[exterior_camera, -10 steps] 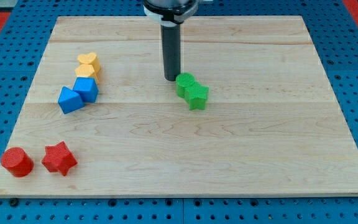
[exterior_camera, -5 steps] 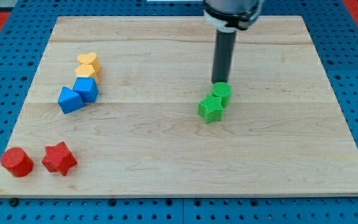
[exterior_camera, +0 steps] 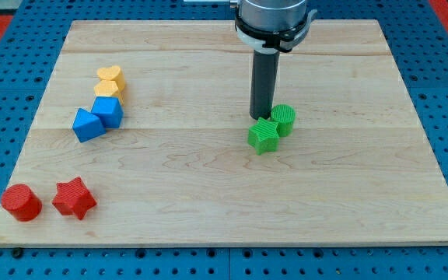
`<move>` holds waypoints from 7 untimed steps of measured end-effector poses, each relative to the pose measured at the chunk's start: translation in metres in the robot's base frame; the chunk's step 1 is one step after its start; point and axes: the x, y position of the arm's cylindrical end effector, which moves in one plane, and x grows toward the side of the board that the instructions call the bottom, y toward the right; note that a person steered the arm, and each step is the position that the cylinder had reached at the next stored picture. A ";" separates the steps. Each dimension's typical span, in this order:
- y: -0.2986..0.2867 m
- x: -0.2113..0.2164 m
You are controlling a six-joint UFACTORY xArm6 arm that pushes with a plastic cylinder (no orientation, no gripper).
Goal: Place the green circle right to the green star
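Note:
The green star [exterior_camera: 264, 136] lies a little right of the board's middle. The green circle [exterior_camera: 283, 120] touches it at its upper right. My tip [exterior_camera: 260, 117] stands just above the star and close to the left side of the circle, and the rod rises straight up to the arm's head at the view's top.
Two yellow blocks [exterior_camera: 110, 81] and two blue blocks [exterior_camera: 98, 117] form a cluster at the view's left. A red cylinder [exterior_camera: 20, 202] and a red star [exterior_camera: 74, 197] sit at the bottom left. The wooden board [exterior_camera: 348, 194] lies on a blue pegboard.
The tip pushed the green pair to the right, swung over the top of the circle, then came back left. It now stands left of the circle, above the star.

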 end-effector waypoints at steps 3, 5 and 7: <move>0.016 -0.014; 0.050 0.008; 0.045 -0.013</move>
